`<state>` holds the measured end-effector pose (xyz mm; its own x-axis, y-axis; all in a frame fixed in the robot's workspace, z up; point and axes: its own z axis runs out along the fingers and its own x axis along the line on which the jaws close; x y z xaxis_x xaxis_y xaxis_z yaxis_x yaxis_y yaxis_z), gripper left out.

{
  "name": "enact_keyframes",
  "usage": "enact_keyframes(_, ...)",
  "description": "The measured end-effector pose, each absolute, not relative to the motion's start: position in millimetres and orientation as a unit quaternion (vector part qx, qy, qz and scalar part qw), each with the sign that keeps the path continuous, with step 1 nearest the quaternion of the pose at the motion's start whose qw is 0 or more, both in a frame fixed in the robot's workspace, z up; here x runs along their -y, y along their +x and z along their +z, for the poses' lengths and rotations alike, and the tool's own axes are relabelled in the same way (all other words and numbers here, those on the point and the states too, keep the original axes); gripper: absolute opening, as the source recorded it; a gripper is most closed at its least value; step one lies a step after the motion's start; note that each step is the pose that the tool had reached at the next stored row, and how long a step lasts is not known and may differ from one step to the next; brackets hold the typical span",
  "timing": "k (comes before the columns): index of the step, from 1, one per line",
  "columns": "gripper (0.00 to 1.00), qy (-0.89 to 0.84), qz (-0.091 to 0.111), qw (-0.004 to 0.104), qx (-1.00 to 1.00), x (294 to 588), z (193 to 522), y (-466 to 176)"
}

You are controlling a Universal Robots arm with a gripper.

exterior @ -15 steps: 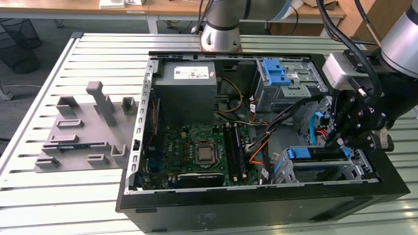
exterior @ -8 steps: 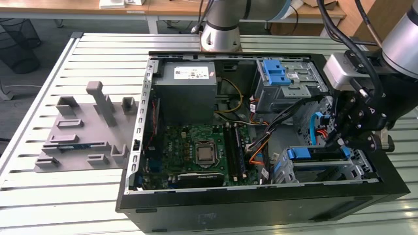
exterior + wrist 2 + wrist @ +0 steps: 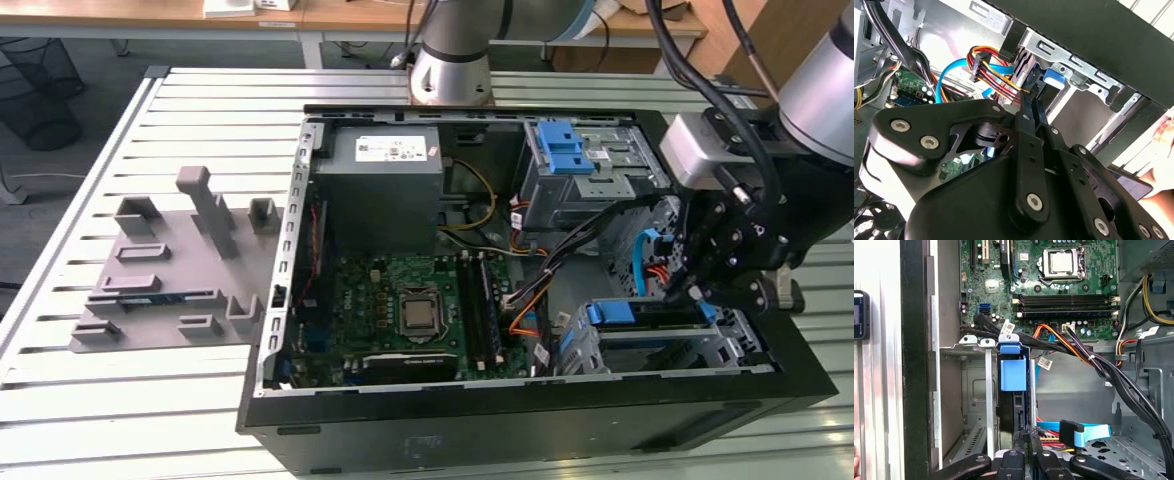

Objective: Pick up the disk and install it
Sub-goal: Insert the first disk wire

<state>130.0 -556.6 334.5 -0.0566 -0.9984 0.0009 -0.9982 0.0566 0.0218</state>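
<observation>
- The gripper (image 3: 703,290) hangs over the near-right corner of the open computer case (image 3: 400,425) in the exterior view, just above the lower drive cage (image 3: 727,340); in both wrist views its fingers (image 3: 1026,440) are drawn together, tips close on the upper edge of the disk.
- The disk (image 3: 1013,390) stands on edge in the cage slot, its blue carrier tab (image 3: 627,313) showing at the top; the first wrist view shows it between the cage's grey metal walls.
- The gripper appears clenched on the disk's edge, the disk already sitting in its bay.
- Just beside the fingers run red, orange and yellow power wires (image 3: 999,75) and a blue data cable (image 3: 1086,432).
- Further left in the case lies the green motherboard (image 3: 407,310), and at the far side the grey power supply (image 3: 387,165).
- A second blue-tabbed drive bay (image 3: 567,150) sits at the far right.
- Left of the case on the slatted table (image 3: 160,400) rests a grey fixture (image 3: 167,270).
</observation>
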Motion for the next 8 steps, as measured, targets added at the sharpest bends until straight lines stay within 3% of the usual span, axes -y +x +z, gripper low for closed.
enact_keyframes(8, 0.16, 0.687, -0.008, 0.009, 0.727, 556.7, 330.4, 130.0)
